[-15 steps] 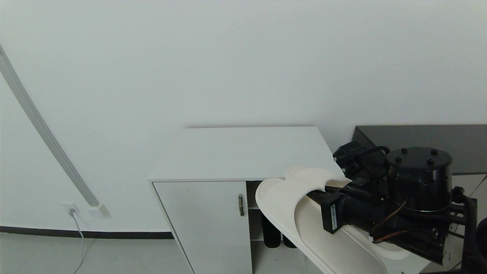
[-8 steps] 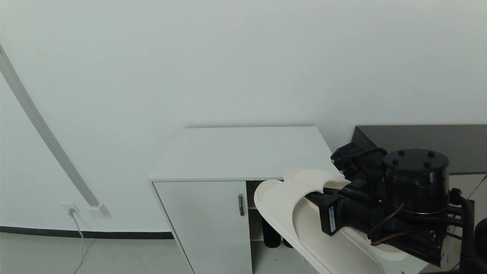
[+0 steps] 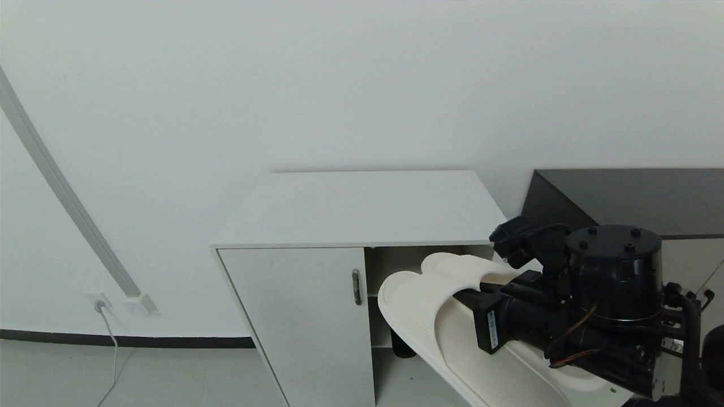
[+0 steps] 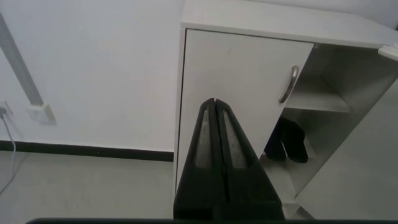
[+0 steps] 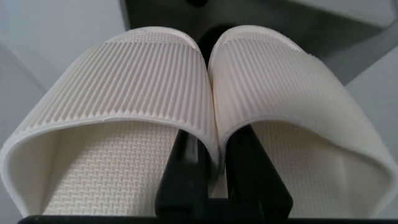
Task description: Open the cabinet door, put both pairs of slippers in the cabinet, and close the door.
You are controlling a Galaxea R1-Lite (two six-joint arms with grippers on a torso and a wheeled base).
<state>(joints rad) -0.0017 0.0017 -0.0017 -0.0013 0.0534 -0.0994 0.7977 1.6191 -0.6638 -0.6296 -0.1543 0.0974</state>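
1. The white slippers (image 3: 421,308) are hanging as a pair, toes toward the cabinet (image 3: 362,206), just in front of its open half (image 3: 396,268). A dark pair (image 4: 290,140) is lying low inside that cabinet.
2. By my judgement the second pair is being stowed. The next move calls for carrying it forward through the opening, under the cabinet's top and clear of its closed door (image 3: 294,316), then letting go inside.
3. The right gripper (image 5: 210,168) is clenching the two slippers' inner strap edges together, its arm stretching in toward the cabinet's open side.
4. The left gripper (image 4: 215,134) is clenched on nothing, pointing at the cabinet's closed door.
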